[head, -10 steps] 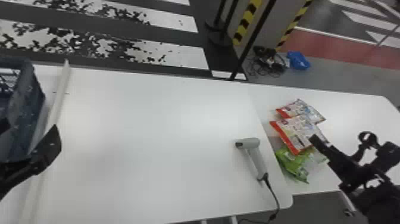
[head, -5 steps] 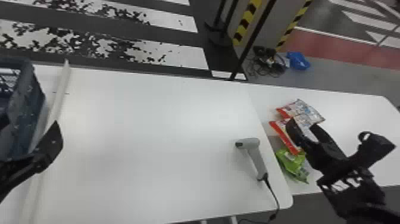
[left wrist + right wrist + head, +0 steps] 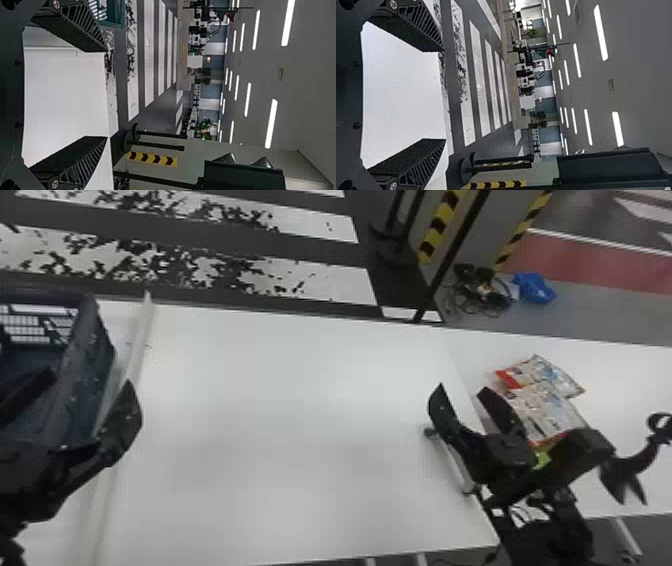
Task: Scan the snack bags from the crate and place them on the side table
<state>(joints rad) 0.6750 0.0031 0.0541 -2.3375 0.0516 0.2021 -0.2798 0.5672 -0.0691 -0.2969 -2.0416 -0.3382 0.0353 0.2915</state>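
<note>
My right gripper (image 3: pixel 467 412) hangs open over the right end of the white table, above the grey scanner (image 3: pixel 452 462) and just left of the snack bags. Its fingers stand wide apart with nothing between them in the right wrist view, where the gripper (image 3: pixel 443 95) faces the room. Two red-and-white snack bags (image 3: pixel 542 415) overlap on the side table (image 3: pixel 620 375); a green bag (image 3: pixel 541 459) is mostly hidden under the right arm. At the left, my left gripper (image 3: pixel 85 410) is beside the blue crate (image 3: pixel 87 355); the left wrist view has this gripper (image 3: pixel 107 94) open and unloaded.
A pale strip (image 3: pixel 135 360) runs along the white table (image 3: pixel 280 400) beside the crate. The scanner's cable trails off the near edge. Behind the tables stand a dark post and striped barriers (image 3: pixel 440 225); cables and a blue bag (image 3: pixel 534 287) lie on the floor.
My right gripper has moved left from over the snack bags to above the scanner, its fingers now showing spread. The left arm has barely moved.
</note>
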